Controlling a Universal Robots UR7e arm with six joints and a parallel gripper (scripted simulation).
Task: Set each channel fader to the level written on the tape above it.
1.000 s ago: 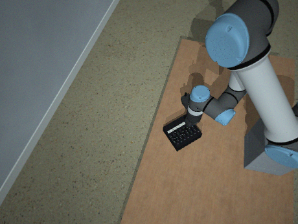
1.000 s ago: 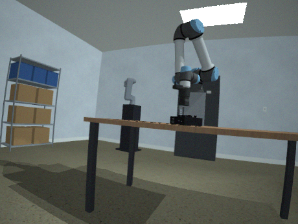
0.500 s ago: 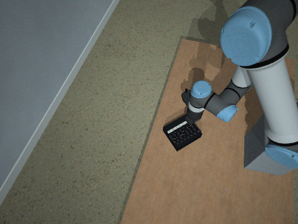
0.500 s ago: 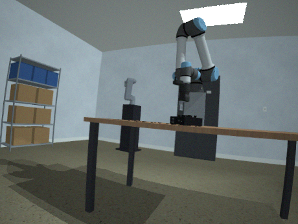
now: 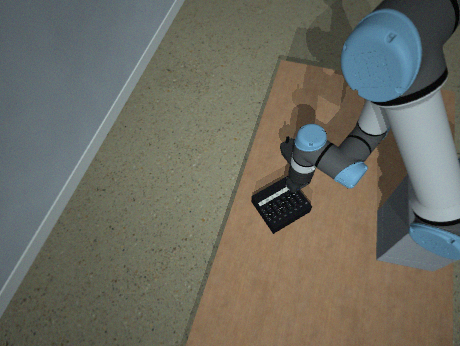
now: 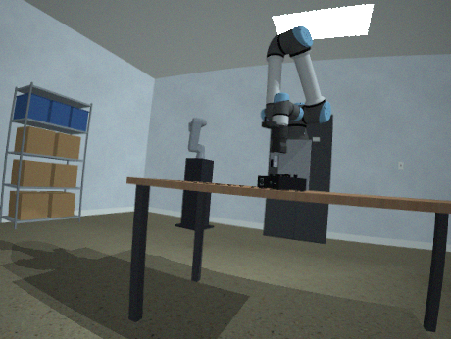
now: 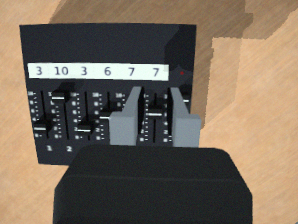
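Note:
The black lighting desk [image 7: 109,92] stands flat on the wooden table; it also shows in the top view [image 5: 281,204] and the exterior view [image 6: 281,182]. A white tape strip [image 7: 97,71] across its top reads 3, 10, 3, 6, 7, 7. A red dot [image 7: 181,71] marks the rightmost fader. My gripper [image 7: 155,101] hangs just above the desk's right part, fingers open. They straddle the sixth channel's fader cap [image 7: 154,115] with a gap on each side. The second fader cap [image 7: 57,98] sits near the top; the first cap [image 7: 40,128] and third cap [image 7: 81,129] sit low.
The desk is near the table's left edge [image 5: 235,200]. The arm's grey base block [image 5: 400,235] stands at the right of the table. A shelf with boxes [image 6: 46,157] and a second small arm on a pedestal [image 6: 197,162] stand in the room, away from the table.

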